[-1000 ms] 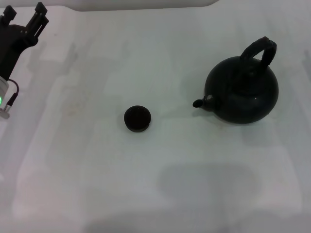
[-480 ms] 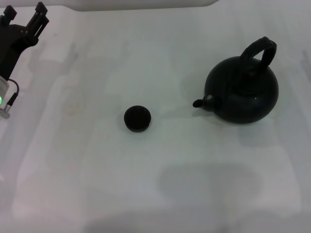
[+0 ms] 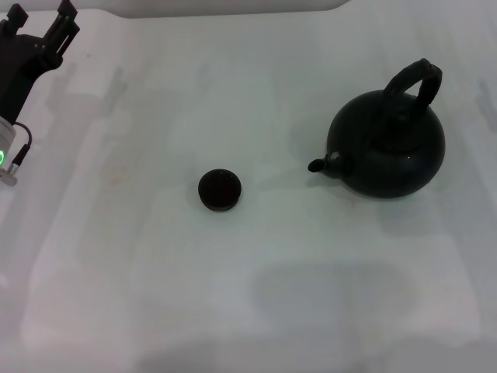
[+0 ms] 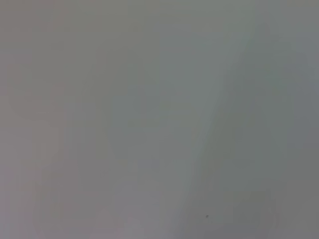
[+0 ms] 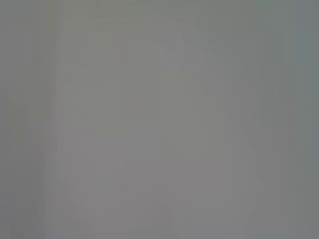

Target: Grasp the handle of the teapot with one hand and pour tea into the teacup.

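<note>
The round matte black teapot (image 3: 388,148) stands upright at the right of the white table, its short spout (image 3: 318,165) pointing left toward the teacup. Its thick black arched handle (image 3: 415,81) rises over its top. The tiny dark teacup (image 3: 219,189) stands near the middle, well left of the spout. My left gripper (image 3: 40,17) is at the far left back corner, far from both, its two fingers apart and empty. My right gripper is out of view. Both wrist views show only a plain grey surface.
The white table (image 3: 248,295) stretches around the teapot and cup. A pale raised edge (image 3: 233,8) runs along the back. My left arm's black body with a green light (image 3: 2,158) sits at the left edge.
My left arm has stayed in place. The teapot and the teacup have not moved.
</note>
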Controlling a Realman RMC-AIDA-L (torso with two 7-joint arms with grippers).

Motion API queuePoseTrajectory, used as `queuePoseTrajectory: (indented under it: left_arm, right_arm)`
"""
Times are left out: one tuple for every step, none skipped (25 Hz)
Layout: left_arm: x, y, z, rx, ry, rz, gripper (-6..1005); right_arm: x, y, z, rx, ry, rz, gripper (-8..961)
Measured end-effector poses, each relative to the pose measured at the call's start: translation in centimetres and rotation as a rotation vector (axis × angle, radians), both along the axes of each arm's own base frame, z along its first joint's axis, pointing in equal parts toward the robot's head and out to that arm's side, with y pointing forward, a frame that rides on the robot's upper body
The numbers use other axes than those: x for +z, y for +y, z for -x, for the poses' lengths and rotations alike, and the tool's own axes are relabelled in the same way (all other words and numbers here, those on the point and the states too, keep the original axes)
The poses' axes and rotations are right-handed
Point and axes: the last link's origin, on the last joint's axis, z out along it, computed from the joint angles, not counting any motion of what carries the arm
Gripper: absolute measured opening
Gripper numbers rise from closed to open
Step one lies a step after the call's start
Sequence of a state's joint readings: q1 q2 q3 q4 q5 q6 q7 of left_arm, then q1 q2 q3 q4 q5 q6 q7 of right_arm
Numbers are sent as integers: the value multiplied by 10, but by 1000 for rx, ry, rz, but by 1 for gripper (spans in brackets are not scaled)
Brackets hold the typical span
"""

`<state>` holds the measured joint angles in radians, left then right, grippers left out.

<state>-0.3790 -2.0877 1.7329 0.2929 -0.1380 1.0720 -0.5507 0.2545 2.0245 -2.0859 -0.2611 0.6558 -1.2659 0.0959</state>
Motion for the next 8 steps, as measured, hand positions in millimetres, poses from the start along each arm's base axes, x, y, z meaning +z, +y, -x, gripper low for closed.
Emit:
queuePoseTrajectory:
  left_arm:
    - [0,0,0,0,0,0,862]
    - [0,0,0,0,0,0,862]
    - [0,0,0,0,0,0,862]
    - [0,0,0,0,0,0,862]
    - [0,0,0,0,1,0,862]
    - [1,1,0,0,1,-1,862]
    - [1,1,0,0,1,-1,862]
    - [1,1,0,0,1,-1,862]
  right_arm:
    - [0,0,0,0,0,0,876]
    - [0,0,0,-3,0,0,876]
    - [0,0,-1,-4,0,1,876]
    - [0,0,-1,-5,0,2,876]
    - [0,0,-1,-5,-1,3,876]
    - [0,0,-1,-4,-2,5,876]
    - [-1,0,-1,-3,-3,6,876]
    - [-1,0,-1,-4,-2,7,876]
